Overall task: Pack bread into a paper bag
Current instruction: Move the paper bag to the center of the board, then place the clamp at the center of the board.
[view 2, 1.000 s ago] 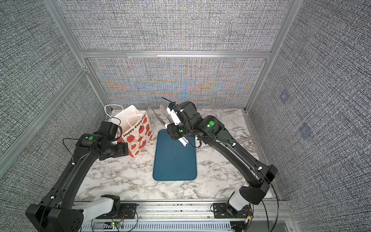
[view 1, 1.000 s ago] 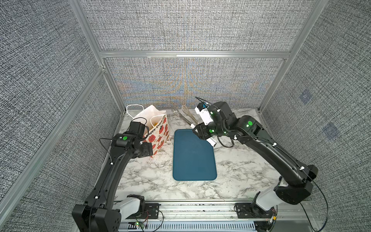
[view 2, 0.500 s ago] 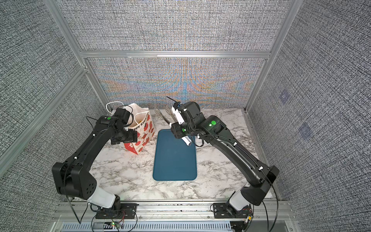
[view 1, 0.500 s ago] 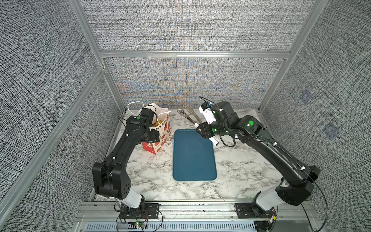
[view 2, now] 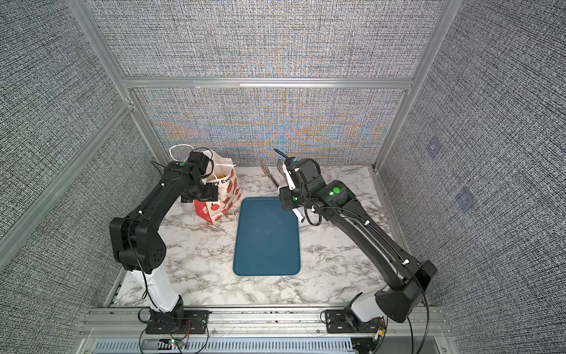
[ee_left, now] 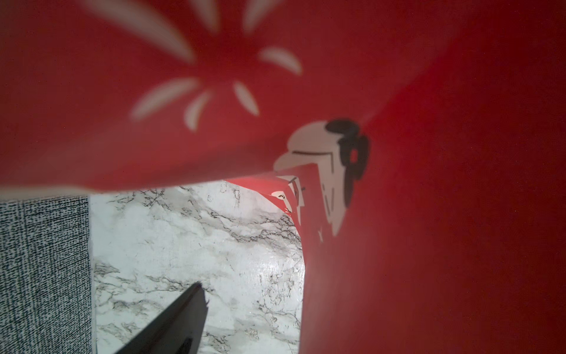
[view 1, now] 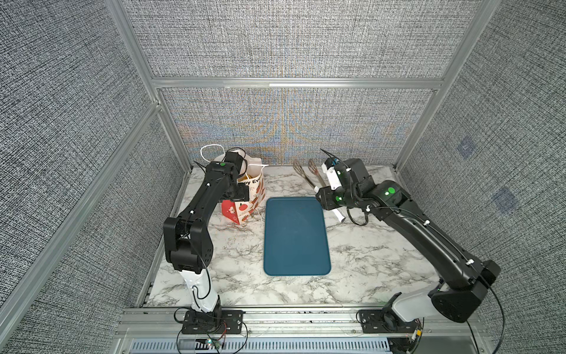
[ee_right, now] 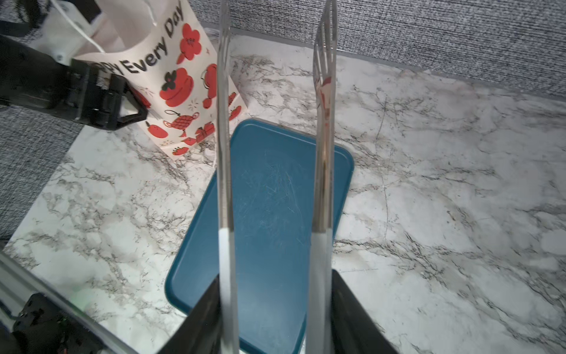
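Paper bag (view 1: pixel 249 196): on counter (view 1: pixel 367 245), 11 o'clock of blue tray (view 1: pixel 296 242).
Bread (view 1: pixel 247 177): golden bit in bag's mouth.
Left gripper (view 1: pixel 238 196): jaws spread, at bag's red side.
Right gripper (ee_right: pixel 275 312): jaws pinching tongs (ee_right: pixel 321 171), 1 o'clock of tray.

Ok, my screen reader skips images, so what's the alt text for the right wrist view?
The right gripper holds metal tongs, arms spread, above an empty blue tray on a marble table. Past the tray is a paper bag with red prints, the left gripper at its side.
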Motion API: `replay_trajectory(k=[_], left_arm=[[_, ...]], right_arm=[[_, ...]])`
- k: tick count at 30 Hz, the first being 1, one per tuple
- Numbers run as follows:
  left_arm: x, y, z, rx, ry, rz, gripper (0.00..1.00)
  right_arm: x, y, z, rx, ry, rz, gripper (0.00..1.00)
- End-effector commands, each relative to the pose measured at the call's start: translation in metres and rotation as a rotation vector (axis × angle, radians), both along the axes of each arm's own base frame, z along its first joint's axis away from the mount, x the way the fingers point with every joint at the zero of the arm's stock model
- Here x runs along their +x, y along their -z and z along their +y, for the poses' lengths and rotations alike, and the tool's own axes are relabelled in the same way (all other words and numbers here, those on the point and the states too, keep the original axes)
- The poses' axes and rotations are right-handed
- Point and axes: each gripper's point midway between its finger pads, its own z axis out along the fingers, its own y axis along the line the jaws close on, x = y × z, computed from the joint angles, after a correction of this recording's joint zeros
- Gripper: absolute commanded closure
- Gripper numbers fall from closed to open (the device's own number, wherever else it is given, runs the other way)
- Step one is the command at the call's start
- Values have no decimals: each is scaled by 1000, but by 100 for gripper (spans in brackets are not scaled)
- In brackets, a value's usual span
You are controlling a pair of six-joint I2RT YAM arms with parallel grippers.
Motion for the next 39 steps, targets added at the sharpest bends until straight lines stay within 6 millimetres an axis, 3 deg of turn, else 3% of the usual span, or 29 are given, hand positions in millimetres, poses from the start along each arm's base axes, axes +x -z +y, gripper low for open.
replay_trajectory(k=[1,9,15,24,34,39], left_arm=[[-7,-8,3,8,4,16,8],[-29,-41,11,41,0,-10,7],[-51,-50,13,56,-1,-4,7],[-83,-77,21,44,-45,-96,7],[-112,-108,31,11,-83,-216,7],[-123,-118,38,35,-81,-229,7]], right_arm=[[14,3,-17,15,95,-48,49],[25,49,-52,-24,220,-20,49],[39,84,-82,-66,329,20,49],[73,135,-125,-120,441,77,49],[106,211,-168,-101,549,206,50],[124,234,-183,-83,585,250,50]])
